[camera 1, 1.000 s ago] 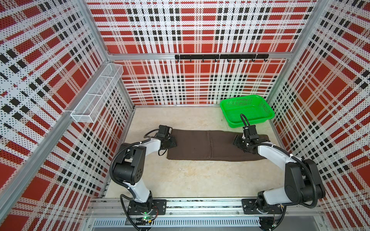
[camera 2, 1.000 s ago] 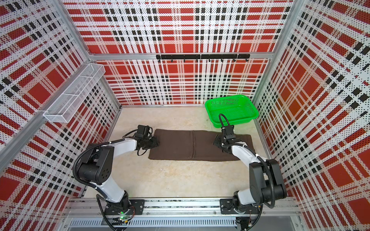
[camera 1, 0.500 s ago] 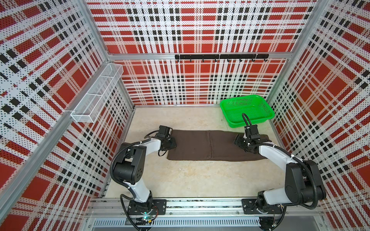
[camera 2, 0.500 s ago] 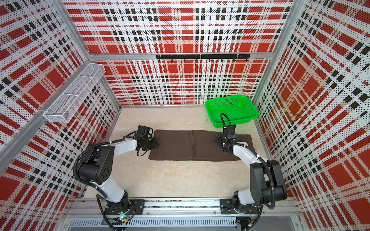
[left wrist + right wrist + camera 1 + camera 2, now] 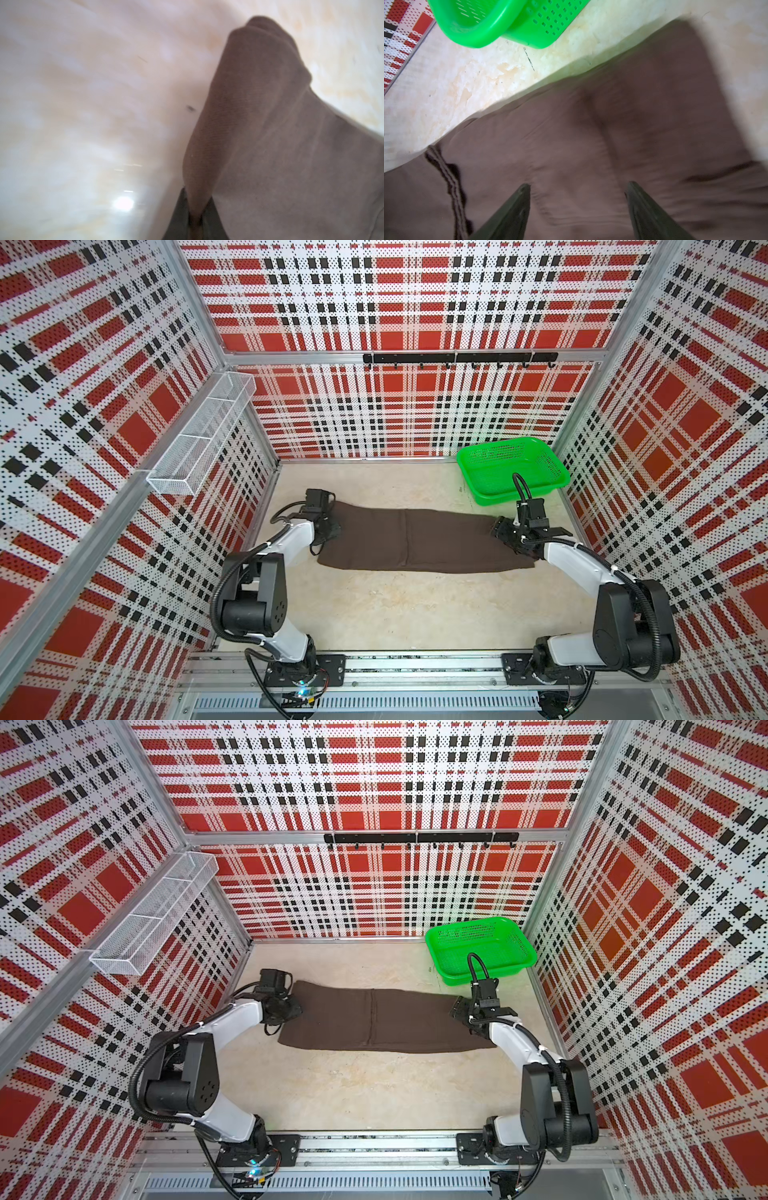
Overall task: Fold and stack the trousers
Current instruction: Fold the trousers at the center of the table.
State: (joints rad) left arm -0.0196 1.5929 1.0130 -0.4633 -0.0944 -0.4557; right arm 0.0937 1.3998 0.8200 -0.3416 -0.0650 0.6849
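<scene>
I am working on a beige, marbled tabletop (image 5: 395, 614) enclosed by plaid perforated walls (image 5: 104, 364) in red, black and white. In both top views the trousers (image 5: 415, 539) are lying flat as a long dark brown band across the middle of the frame, with a crosswise line near the centre. The green basket (image 5: 494, 497) is standing in the upper right part of the floor, near the band's right end but apart from it. A white wire shelf (image 5: 199, 435) is hanging on the wall at the left. A black hook rail (image 5: 457, 358) is running across the back wall.

The top views are hiding my fingertips behind the wrist bodies; the wrist views are supplying them.

My left gripper (image 5: 328, 531) is sitting at the left end of the trousers. The left wrist view, though blurred, is showing its dark fingers (image 5: 178, 220) closed on a raised ridge of the brown cloth.

My right gripper (image 5: 505, 533) is sitting at the right end. The right wrist view is showing its two fingers (image 5: 517, 207) standing wide apart over the cloth and holding nothing. I cannot tell whether the tips are touching the fabric. That view is also showing a stitched edge (image 5: 450, 182) that is not readable from above.
</scene>
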